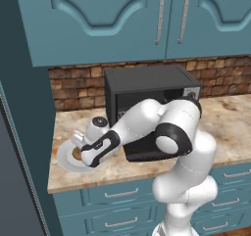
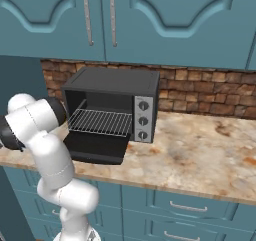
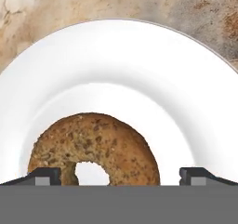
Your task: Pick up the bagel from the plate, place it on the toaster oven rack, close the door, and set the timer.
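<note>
1. Beige, brown-veined marble worktop [image 1: 225, 127] ran under teal wall cupboards [image 1: 98, 19] and a red-brown brick backsplash [image 2: 210, 92], carrying everything the task needed within one reach.
2. At the left end sat the round, shallow, pale grey-white plate [image 1: 62, 161], with the small golden-brown seeded ring bagel [image 3: 94, 148] lying flat on it, near the middle.
3. Directly above the bagel hung the two-finger end effector [image 3: 120, 175], spread wide: one dark fingertip stood on each side of the ring, neither touching it, so it seemed lined up to straddle the bread before closing.
4. To the right stood the boxy black toaster oven [image 2: 117, 82]; its flat black door [image 2: 95, 149] lay folded down on the worktop, presumably left so to receive the bagel.
5. Inside, the silver wire rack [image 2: 100, 122] waited bare, beside the three dials [image 2: 143, 120].
</note>
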